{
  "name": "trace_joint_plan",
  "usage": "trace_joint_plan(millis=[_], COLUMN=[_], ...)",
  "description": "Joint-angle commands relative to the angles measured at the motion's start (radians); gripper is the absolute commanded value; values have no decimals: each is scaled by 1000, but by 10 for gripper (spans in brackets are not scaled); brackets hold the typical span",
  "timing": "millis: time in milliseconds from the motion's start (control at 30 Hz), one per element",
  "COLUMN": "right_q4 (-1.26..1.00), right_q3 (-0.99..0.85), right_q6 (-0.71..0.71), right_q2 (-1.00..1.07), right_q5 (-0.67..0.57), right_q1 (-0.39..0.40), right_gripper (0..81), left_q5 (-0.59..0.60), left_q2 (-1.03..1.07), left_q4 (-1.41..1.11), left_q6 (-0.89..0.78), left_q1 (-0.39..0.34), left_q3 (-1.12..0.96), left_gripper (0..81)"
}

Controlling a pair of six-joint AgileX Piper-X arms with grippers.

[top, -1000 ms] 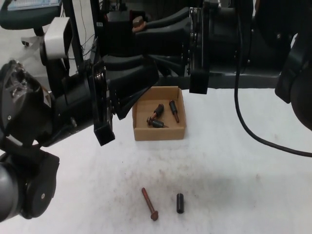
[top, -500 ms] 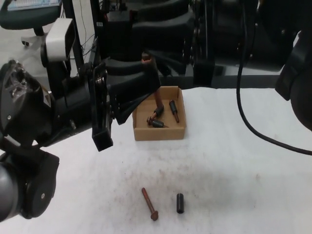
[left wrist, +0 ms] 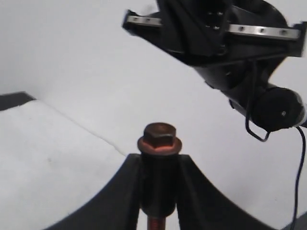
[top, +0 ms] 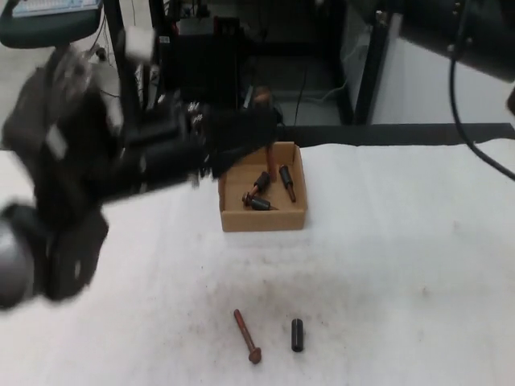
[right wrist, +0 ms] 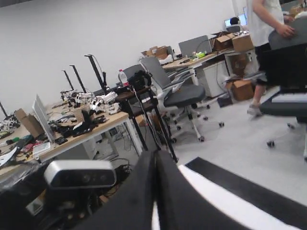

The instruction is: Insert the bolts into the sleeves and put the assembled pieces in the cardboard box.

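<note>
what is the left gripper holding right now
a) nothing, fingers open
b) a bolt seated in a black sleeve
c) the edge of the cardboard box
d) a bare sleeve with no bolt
b: in the left wrist view the left gripper is shut on a black sleeve, and the bolt sits in it with its copper hex head above the sleeve's top.

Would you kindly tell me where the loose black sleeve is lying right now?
In the high view, the black sleeve lies on the white bench, just right of the loose bolt, nearer the robot than the cardboard box.
</note>
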Motion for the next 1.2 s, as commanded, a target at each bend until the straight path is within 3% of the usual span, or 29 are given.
trace_joint_plan(millis=[0, 167, 233, 333, 600, 867, 1167], right_q4=[114, 222, 218, 211, 213, 215, 221], right_q3=[-1, -1, -1, -1, -1, -1, -1], right_q6=[87, 129, 128, 128, 128, 128, 136], right_q2=[-12, -12, -12, -12, -12, -12, -12], right_q5=[-100, -384, -499, -567, -439, -442, -498], right_q1=[-60, -126, -128, -128, -128, -128, -128], right_gripper=[4, 3, 3, 3, 3, 3, 3], left_q5=[-108, -544, -642, -657, -651, -687, -737], left_q2=[-10, 82, 156, 302, 661, 809, 853], left_q4=[412, 1081, 1248, 1447, 1721, 1716, 1669], left_q6=[144, 556, 632, 668, 613, 606, 583], left_q1=[4, 24, 29, 31, -7, -64, -67], left_q3=[-163, -484, -612, -813, -1220, -1283, -1284], left_gripper=[0, 0, 0, 0, 0, 0, 0])
